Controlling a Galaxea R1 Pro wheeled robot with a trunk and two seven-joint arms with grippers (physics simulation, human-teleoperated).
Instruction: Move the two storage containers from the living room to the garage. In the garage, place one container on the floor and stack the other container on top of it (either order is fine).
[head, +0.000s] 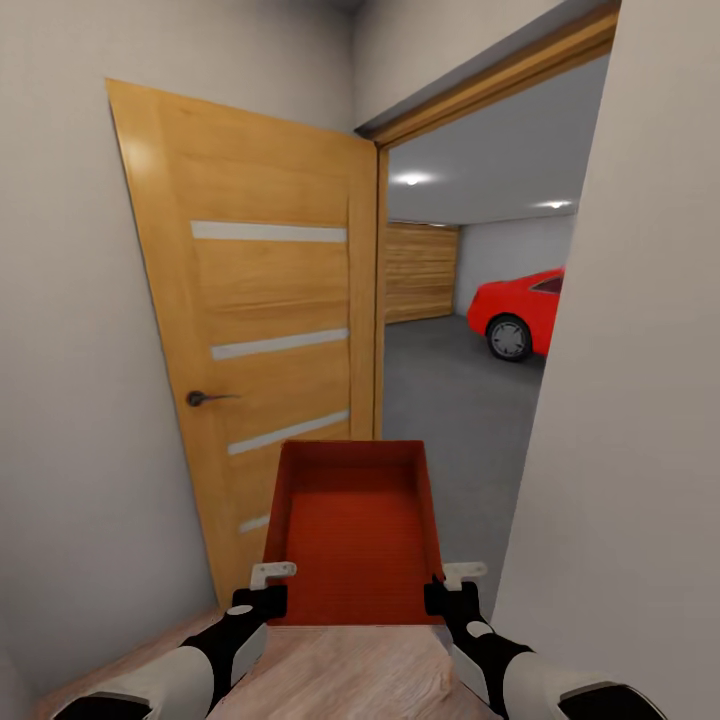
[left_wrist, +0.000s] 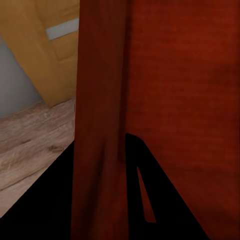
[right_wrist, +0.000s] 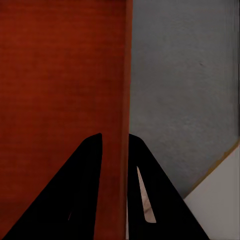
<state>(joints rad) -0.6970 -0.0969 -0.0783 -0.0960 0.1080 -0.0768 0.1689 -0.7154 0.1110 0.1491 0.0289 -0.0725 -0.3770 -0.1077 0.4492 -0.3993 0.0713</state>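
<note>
Storage container (head: 352, 535) held level before open wooden door (head: 265, 330), left pincer (head: 268, 585) and right pincer (head: 452, 588) at its near corners, garage floor (head: 450, 400) and red car (head: 520, 310) beyond, left wrist: fingers (left_wrist: 145, 190) clamped on container wall, right wrist: fingers (right_wrist: 85, 190) pinching wall likewise.

Wooden door (head: 265, 330) w/ pale horizontal strips is standing swung open against the left wall, dark lever handle (head: 205, 398) sitting at its left edge. Red car (head: 520, 310) is showing thru the doorway, parked nr the wide plank doors (head: 420, 270). Two ceiling lights (head: 412, 179) are glowing.
</note>
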